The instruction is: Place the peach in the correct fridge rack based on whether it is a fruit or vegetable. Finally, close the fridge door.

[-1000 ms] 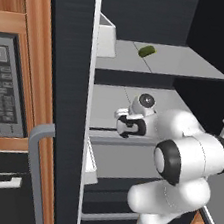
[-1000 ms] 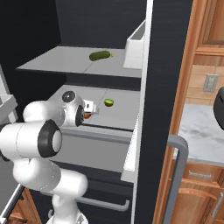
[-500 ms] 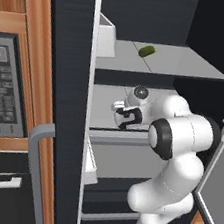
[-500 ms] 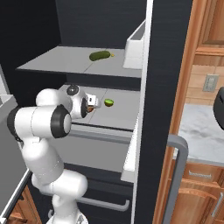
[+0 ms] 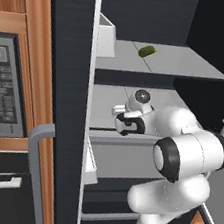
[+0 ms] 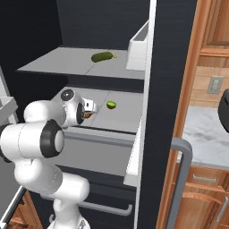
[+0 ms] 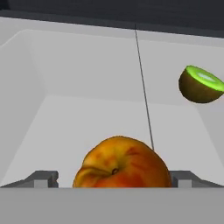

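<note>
Hand (image 7: 112, 186) has just let go; its fingers stand wide beside the peach (image 7: 122, 162) on the fridge rack (image 7: 87, 118). Door comes next.

Glossy white rounded arm (image 5: 188, 155) segments with black ring joints.
</note>
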Motion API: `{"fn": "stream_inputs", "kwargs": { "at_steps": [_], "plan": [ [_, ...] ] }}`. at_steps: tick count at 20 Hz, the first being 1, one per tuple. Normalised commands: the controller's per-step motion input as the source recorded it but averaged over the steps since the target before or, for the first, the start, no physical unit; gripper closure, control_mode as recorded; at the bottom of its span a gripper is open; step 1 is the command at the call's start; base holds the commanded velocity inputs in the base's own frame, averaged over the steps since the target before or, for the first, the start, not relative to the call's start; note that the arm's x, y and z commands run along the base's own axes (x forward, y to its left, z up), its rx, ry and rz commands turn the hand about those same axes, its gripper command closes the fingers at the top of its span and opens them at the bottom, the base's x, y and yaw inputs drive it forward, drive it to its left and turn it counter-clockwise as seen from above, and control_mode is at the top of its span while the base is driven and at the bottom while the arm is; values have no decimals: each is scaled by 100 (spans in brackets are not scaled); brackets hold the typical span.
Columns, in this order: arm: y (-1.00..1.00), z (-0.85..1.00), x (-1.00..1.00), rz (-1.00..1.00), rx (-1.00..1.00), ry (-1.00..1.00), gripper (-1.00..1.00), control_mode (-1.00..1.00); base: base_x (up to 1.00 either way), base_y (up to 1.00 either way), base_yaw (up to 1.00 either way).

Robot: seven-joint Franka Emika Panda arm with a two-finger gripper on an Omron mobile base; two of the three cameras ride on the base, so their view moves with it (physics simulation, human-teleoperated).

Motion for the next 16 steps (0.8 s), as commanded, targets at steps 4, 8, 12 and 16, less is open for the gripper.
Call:
{"fn": "stream_inputs", "kwargs": {
  "at_steps": [4, 8, 12, 16],
  "plan": [
    [0, 51, -15, 0, 0, -6, -100, -100, 0, 0, 0],
    [-9, -3, 46, 0, 0, 0, -100, -100, 0, 0, 0],
    [-2, -30, 62, 0, 0, 0, -100, -100, 0, 0, 0],
    [0, -50, 46, 0, 0, 1, -100, -100, 0, 0, 0]
  ]
}}
